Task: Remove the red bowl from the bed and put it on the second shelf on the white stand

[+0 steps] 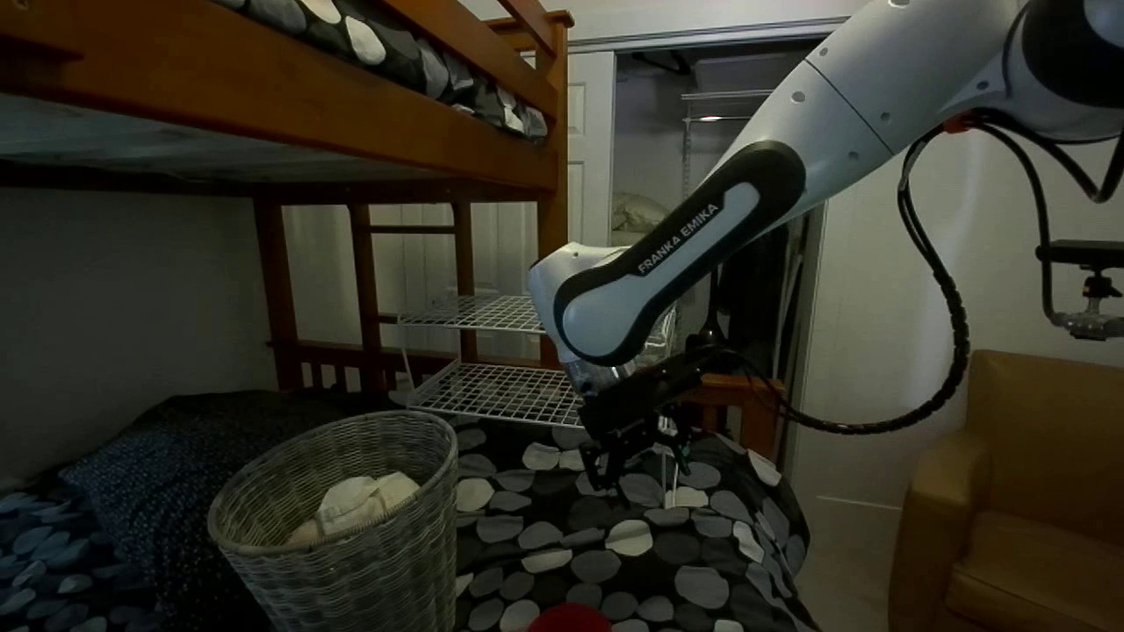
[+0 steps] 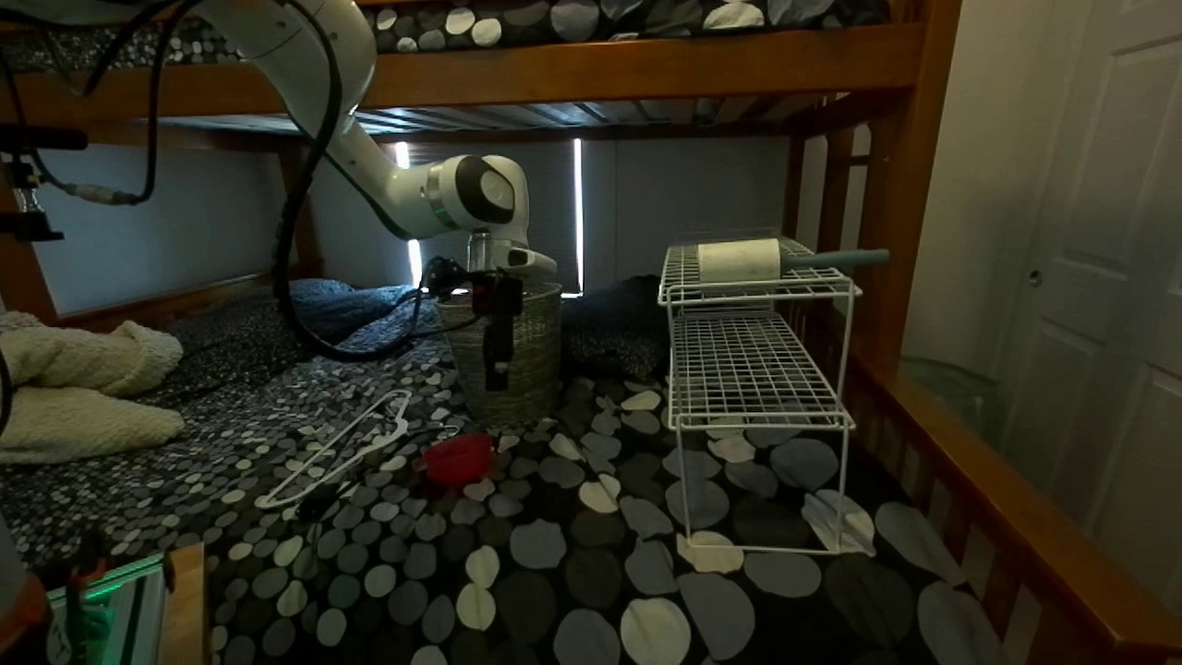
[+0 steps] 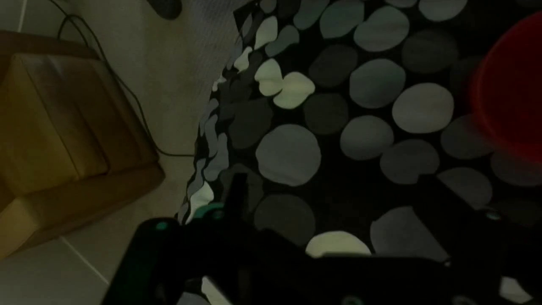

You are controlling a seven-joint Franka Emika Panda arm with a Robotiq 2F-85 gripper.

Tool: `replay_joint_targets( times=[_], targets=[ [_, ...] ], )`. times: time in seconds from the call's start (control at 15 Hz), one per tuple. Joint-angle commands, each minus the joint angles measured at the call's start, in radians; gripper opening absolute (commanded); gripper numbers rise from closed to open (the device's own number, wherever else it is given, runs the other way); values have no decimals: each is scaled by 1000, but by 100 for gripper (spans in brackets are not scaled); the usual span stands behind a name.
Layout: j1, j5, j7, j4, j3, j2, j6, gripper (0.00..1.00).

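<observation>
A: How far have you come with this task, operator?

B: In my judgement, you are only at the approach. In an exterior view, your red bowl [image 2: 459, 459] sits on the bed [image 2: 545, 591], near the wicker basket [image 2: 537, 360], so the removing is not yet done.

A: And what do you have in your end effector [image 3: 334, 178]?

B: You have nothing there. In the wrist view its two fingers [image 3: 238, 195] are spread apart, and only the bed shows between them. The bowl is at the right edge of this view, outside the gap.

A: What is then left for you?

B: Nearly everything, I believe. You need to come over the bowl, grasp it and carry it to the white wire stand [image 2: 762, 295]. There, put it on the second shelf [image 2: 750, 374], the grid below the top tier [image 2: 681, 270]. A white roll [image 2: 739, 261] lies on that top tier, so do not confuse the two.
</observation>
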Motion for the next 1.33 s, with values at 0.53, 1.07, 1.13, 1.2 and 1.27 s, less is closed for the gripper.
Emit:
replay_joint_targets(
  times=[0.53,1.07,1.13,1.2,1.27],
  targets=[
    [31,-84,-91,-6,-20,172,571,100],
    [102,-27,-259,-6,-22,195,635,100],
    [106,-27,-263,-6,-20,188,629,100],
    [108,-27,-266,-7,-19,183,625,100],
    [107,-27,-270,-7,-19,180,624,100]
  ],
)
